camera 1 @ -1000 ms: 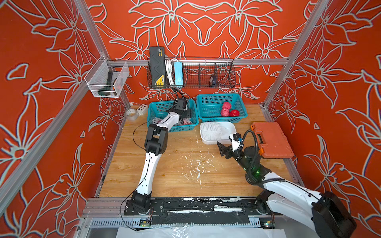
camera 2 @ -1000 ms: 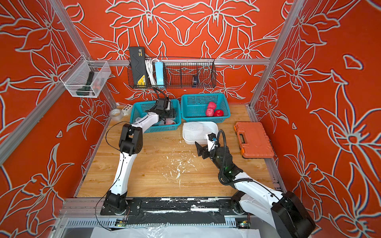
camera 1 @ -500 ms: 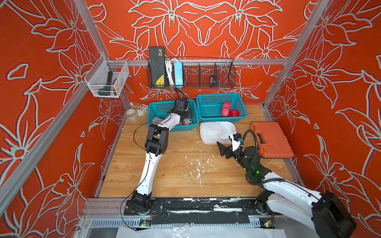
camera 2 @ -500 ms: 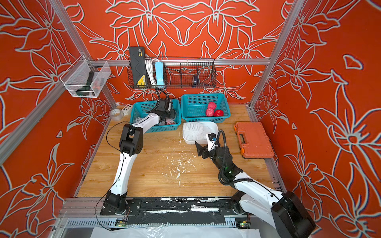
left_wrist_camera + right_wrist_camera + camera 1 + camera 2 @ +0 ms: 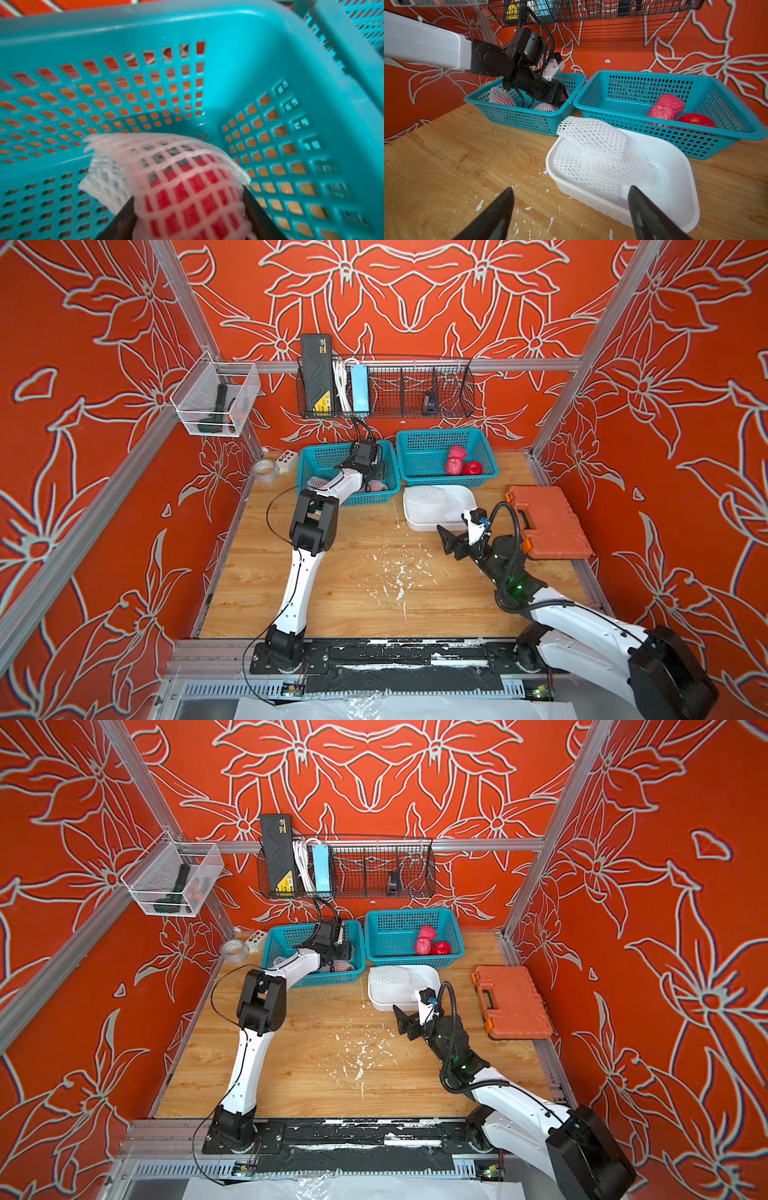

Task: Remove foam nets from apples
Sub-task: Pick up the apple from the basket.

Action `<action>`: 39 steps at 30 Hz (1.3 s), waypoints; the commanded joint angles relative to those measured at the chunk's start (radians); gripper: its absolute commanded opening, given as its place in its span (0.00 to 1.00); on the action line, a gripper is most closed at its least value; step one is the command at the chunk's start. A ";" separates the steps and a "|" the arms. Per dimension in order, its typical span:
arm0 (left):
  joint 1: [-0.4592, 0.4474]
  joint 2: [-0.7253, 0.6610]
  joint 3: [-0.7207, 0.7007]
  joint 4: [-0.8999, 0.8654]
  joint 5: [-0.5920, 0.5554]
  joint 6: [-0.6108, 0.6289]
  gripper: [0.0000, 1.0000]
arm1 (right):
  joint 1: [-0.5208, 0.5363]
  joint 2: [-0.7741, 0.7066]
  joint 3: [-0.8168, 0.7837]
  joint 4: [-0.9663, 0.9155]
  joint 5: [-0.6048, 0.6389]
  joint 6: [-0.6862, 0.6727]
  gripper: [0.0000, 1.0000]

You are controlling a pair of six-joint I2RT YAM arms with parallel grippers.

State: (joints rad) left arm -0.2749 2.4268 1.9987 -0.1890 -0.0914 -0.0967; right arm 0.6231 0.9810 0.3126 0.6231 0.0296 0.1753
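Note:
My left gripper reaches into the left teal basket. It is shut on a red apple still wrapped in its white foam net; both dark fingers press the mesh. Other netted apples lie in that basket. The right teal basket holds a bare red apple and two pinkish ones. Loose foam nets lie in the white tray. My right gripper hovers open over the table by the tray's near edge, holding nothing.
An orange tool case lies at the right edge. A tape roll and a small switch box sit left of the baskets. White foam flakes litter the middle of the wooden table. A wire shelf hangs on the back wall.
My left gripper's jaws have drawn in around the netted apple inside the left basket. The right arm has not moved.

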 commanded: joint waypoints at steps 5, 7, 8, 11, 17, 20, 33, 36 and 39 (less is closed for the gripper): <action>0.003 -0.157 -0.066 0.037 -0.007 0.030 0.45 | 0.007 -0.004 0.008 0.021 0.018 0.016 0.86; 0.003 -0.185 -0.089 0.036 -0.010 0.035 0.45 | 0.007 -0.007 0.006 0.021 0.021 0.016 0.86; 0.003 -0.198 -0.102 0.040 -0.010 0.037 0.45 | 0.007 -0.008 0.006 0.020 0.022 0.016 0.86; 0.003 -0.238 -0.148 0.061 -0.002 0.047 0.45 | 0.008 -0.008 0.006 0.020 0.024 0.016 0.86; 0.003 -0.279 -0.166 0.040 -0.001 0.060 0.45 | 0.008 -0.010 0.006 0.019 0.025 0.016 0.86; 0.003 -0.302 -0.203 0.084 -0.004 0.073 0.45 | 0.007 -0.011 0.006 0.018 0.024 0.016 0.86; -0.023 -0.490 -0.385 0.073 0.067 0.049 0.45 | 0.007 -0.002 0.008 0.022 0.028 0.015 0.86; -0.061 -0.615 -0.532 0.108 0.066 0.050 0.46 | 0.007 0.003 0.009 0.025 0.026 0.017 0.86; -0.106 -0.743 -0.684 0.124 0.063 0.027 0.46 | 0.008 0.004 0.009 0.026 0.024 0.016 0.86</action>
State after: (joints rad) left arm -0.3359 1.7950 1.4036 -0.1104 -0.0463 -0.0525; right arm 0.6231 0.9821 0.3126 0.6247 0.0433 0.1757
